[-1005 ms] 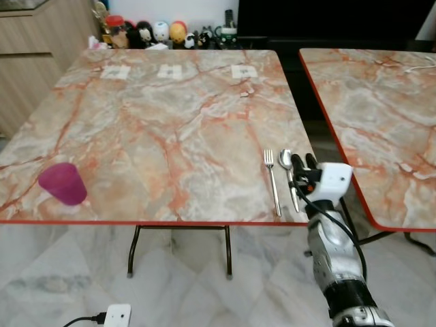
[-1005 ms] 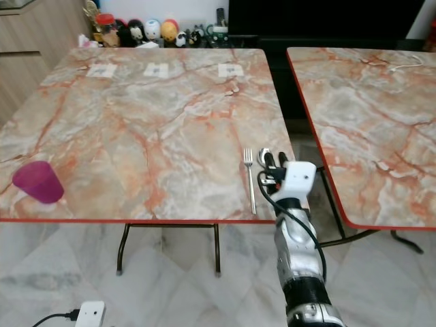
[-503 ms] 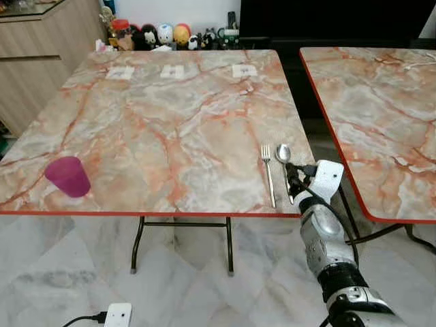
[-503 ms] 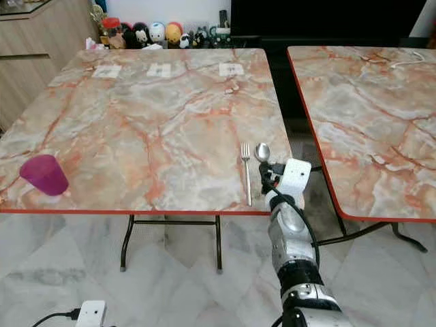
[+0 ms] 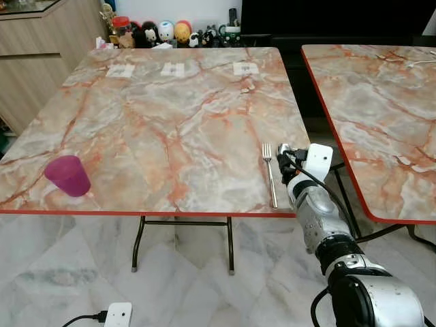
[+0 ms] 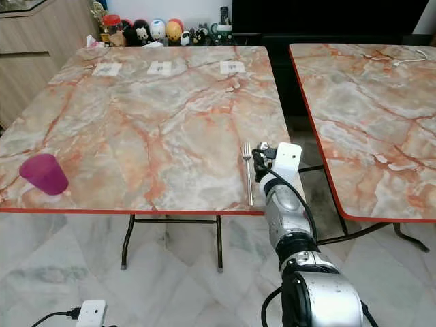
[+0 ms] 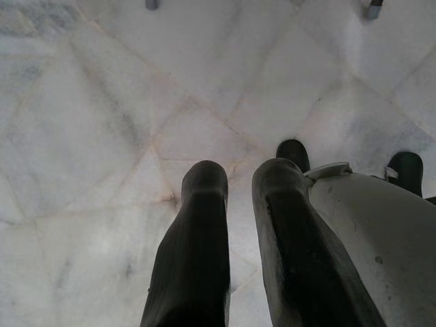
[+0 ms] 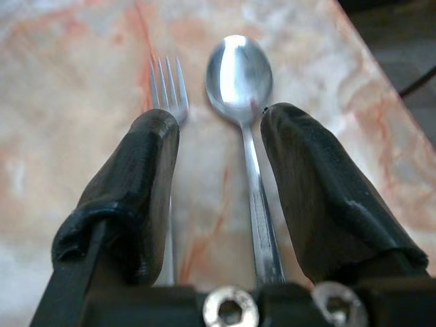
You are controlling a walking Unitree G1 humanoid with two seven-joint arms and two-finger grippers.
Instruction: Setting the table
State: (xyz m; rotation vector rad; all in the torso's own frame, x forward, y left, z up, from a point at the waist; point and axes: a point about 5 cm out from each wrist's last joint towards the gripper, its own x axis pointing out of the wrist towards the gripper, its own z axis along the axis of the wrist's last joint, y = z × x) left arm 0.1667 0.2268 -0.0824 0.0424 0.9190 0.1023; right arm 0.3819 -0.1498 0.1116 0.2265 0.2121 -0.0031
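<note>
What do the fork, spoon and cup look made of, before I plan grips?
Fork and spoon: polished metal by the look; the spoon bowl mirrors the light. Both lie flat on the glossy marble-patterned table, with the right pincer open over them. Cup: probably magenta plastic, slightly translucent, matte; too far off to be sure.

Right gripper [image 8: 218,136] is stretched out forward with its fingers spread apart. Left gripper [image 7: 235,184] just hangs down, fingers slightly parted.
</note>
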